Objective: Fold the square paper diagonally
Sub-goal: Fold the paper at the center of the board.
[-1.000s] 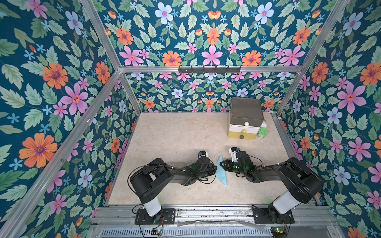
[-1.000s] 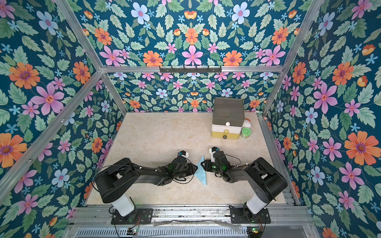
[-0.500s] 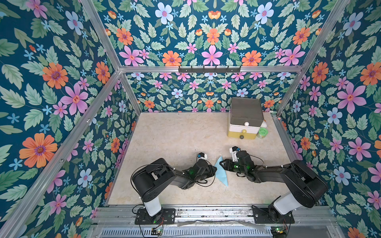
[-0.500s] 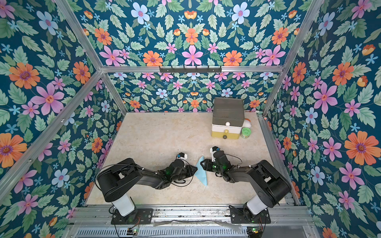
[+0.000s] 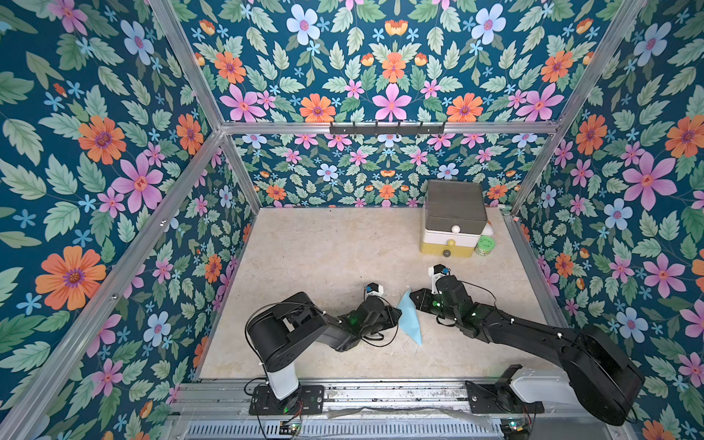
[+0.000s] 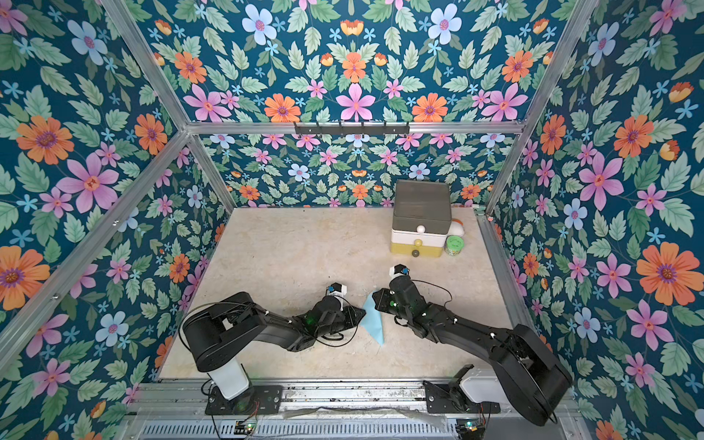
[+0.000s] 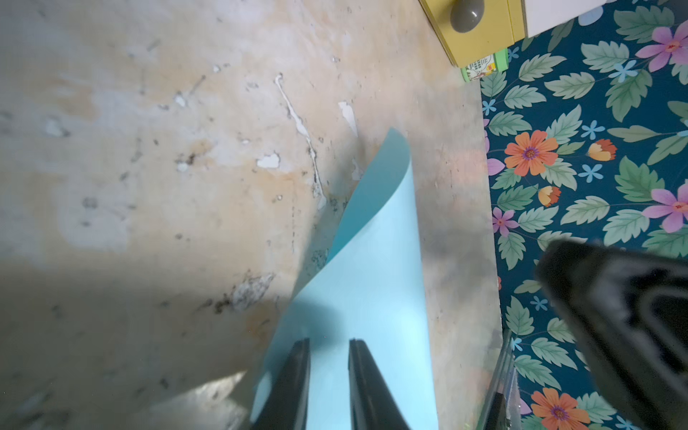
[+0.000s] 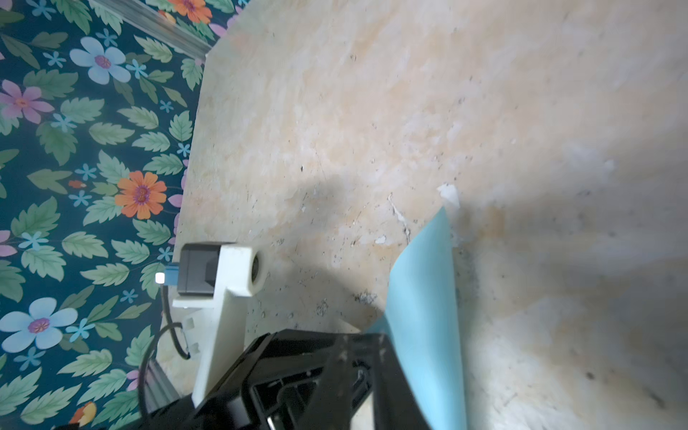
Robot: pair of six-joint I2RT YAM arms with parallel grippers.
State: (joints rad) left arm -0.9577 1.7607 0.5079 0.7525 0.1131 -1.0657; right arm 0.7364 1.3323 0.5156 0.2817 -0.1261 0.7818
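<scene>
The paper (image 5: pixel 409 320) lies curled over in the front half of the surface (image 5: pixel 324 247). The left fingers (image 7: pixel 294 379), slightly parted, seem to pin it for creasing. The right fingers (image 5: pixel 417 299) are clenched at its far corner, grip unclear.

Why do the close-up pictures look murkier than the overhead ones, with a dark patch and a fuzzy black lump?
Left wrist view: a broad shadow darkens part of the table and the square paper by the left tool; the right tool is out of focus. Right wrist view: soft shadows band the table. Both top views: sharp, evenly lit.
</scene>
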